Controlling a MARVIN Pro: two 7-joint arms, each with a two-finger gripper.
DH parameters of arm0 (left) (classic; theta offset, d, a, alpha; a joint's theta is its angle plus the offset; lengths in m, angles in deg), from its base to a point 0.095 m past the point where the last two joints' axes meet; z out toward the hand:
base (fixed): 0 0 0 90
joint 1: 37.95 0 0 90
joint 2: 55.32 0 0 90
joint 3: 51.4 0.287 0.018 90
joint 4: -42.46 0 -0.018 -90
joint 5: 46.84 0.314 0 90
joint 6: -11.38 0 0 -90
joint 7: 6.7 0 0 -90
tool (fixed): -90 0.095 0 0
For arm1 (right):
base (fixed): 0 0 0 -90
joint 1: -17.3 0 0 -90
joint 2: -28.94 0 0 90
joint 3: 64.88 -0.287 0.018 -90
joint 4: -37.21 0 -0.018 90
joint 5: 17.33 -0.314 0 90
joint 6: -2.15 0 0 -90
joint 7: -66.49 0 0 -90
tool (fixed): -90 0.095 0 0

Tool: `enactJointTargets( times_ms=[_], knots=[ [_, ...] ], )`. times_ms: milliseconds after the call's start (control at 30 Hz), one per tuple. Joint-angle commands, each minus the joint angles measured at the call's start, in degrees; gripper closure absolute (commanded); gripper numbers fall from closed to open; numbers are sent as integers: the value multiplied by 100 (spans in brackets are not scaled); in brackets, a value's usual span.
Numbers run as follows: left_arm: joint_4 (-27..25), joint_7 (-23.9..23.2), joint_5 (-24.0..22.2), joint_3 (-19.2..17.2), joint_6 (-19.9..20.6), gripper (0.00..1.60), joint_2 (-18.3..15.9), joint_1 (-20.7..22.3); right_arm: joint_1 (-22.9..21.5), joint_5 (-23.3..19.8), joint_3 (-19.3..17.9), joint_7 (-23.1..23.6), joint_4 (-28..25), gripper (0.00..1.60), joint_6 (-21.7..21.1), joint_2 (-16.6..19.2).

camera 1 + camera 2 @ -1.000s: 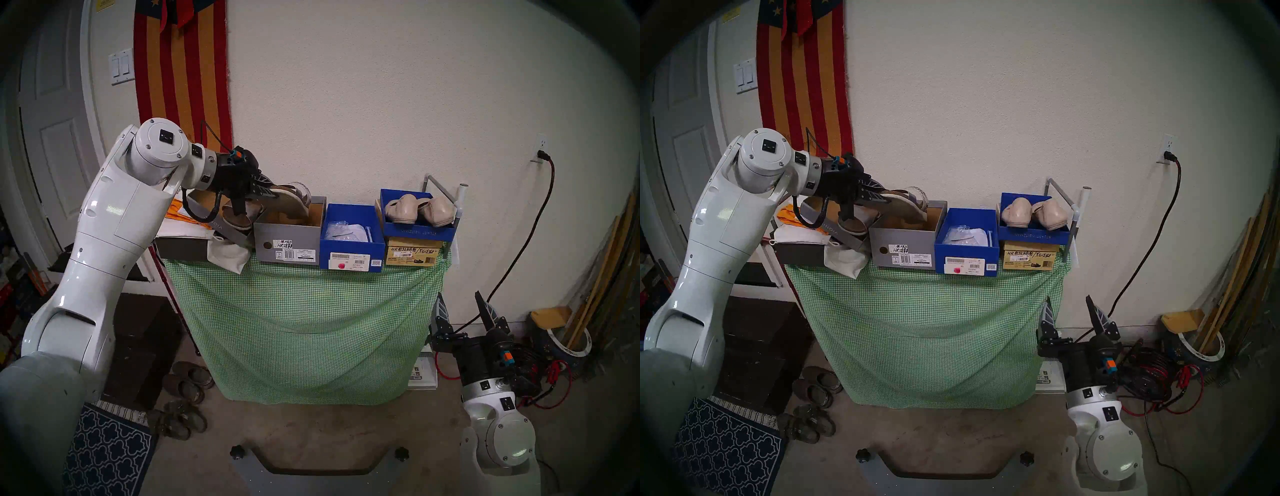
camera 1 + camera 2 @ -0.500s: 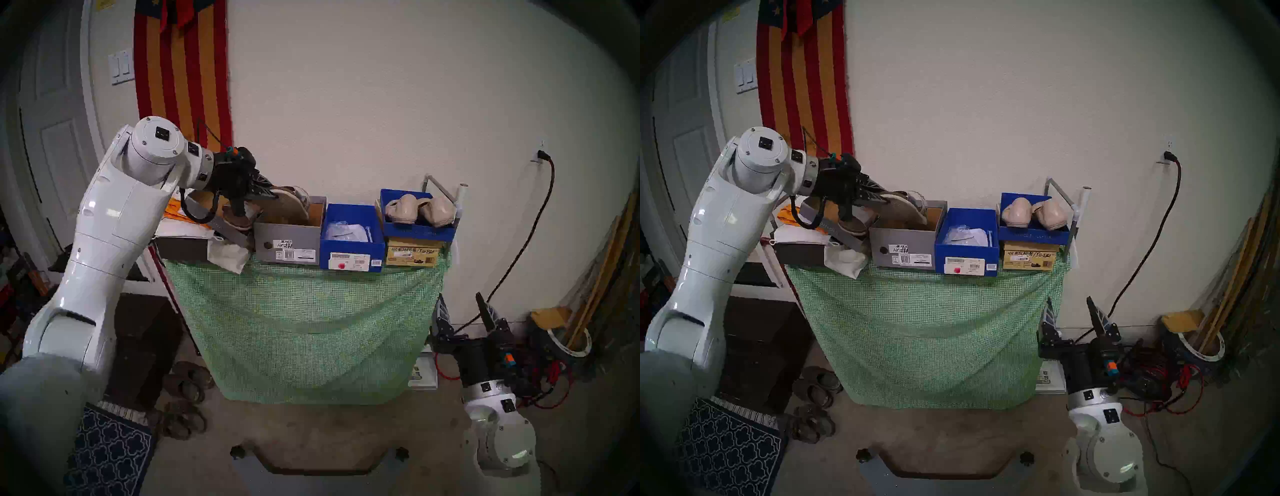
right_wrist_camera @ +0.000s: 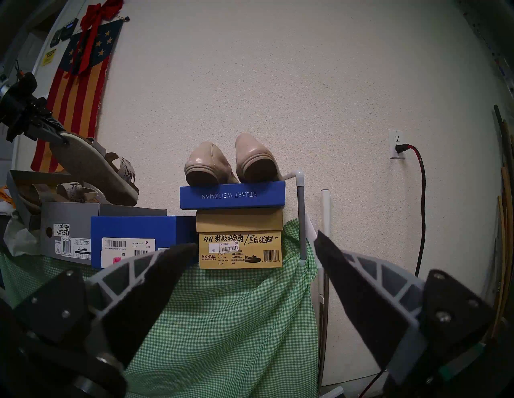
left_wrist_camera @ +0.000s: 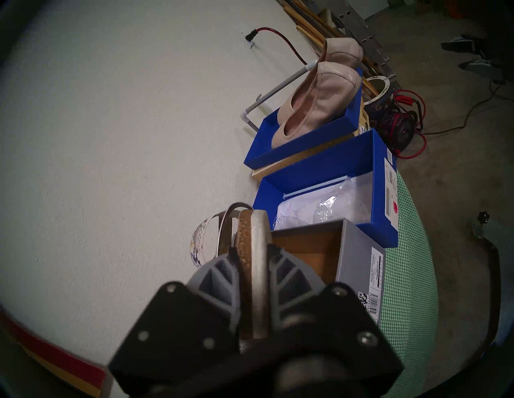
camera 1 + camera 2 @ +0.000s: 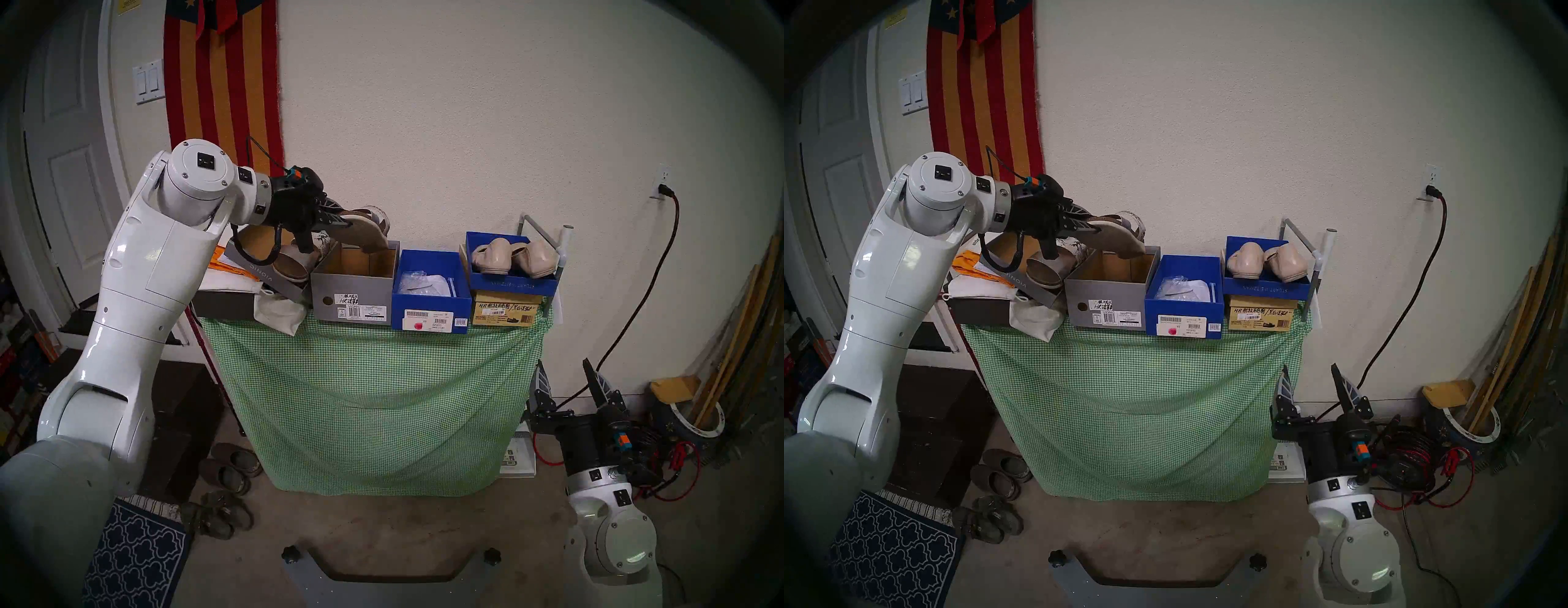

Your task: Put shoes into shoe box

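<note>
My left gripper (image 5: 339,218) is shut on the heel of a cork-soled sandal (image 5: 365,229) with snake-print straps. It holds the sandal tilted toe-down above the open grey shoe box (image 5: 352,293); the toe hangs over the box's back right. The left wrist view shows the sole edge (image 4: 261,225) clamped between my fingers (image 4: 222,269). The other sandal (image 5: 292,263) lies in the grey lid left of the box. Two beige ballet flats (image 5: 513,254) sit in a blue lid (image 5: 513,286) at the right. My right gripper (image 5: 563,369) is open and empty, low beside the table.
An open blue box (image 5: 430,305) with white paper stands between the grey box and a tan box (image 5: 505,312) under the blue lid. A green checked cloth (image 5: 373,390) drapes the table. A pipe frame (image 5: 560,254) stands at the right. Grey-brown slip-ons (image 5: 229,467) lie on the floor.
My left gripper dipped the sandal into the grey box, then raised it and shifted it slightly right; it now hangs above the box. The right arm has not moved.
</note>
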Motion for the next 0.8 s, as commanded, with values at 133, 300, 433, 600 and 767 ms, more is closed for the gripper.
enactJointTargets(
  times_ms=[133, 300, 433, 600, 767],
  knots=[
    [-166, -78, -95, -137, 46, 160, -26, -43, -20, 24, 10, -10, -27, 0, -1, -19],
    [-168, -88, -85, -148, 48, 160, -17, -47, -21, 26, 7, -4, -27, 0, -1, -26],
    [-169, -87, -84, -149, 48, 160, -17, -48, -22, 28, 5, 2, -27, 0, -1, -31],
    [-171, -82, -87, -146, 50, 160, -20, -48, -23, 31, 2, 7, -27, 0, -1, -38],
    [-13, 42, 35, -13, 89, 160, 112, 50, -24, 33, -1, 12, -27, 0, -1, -43]
  ],
)
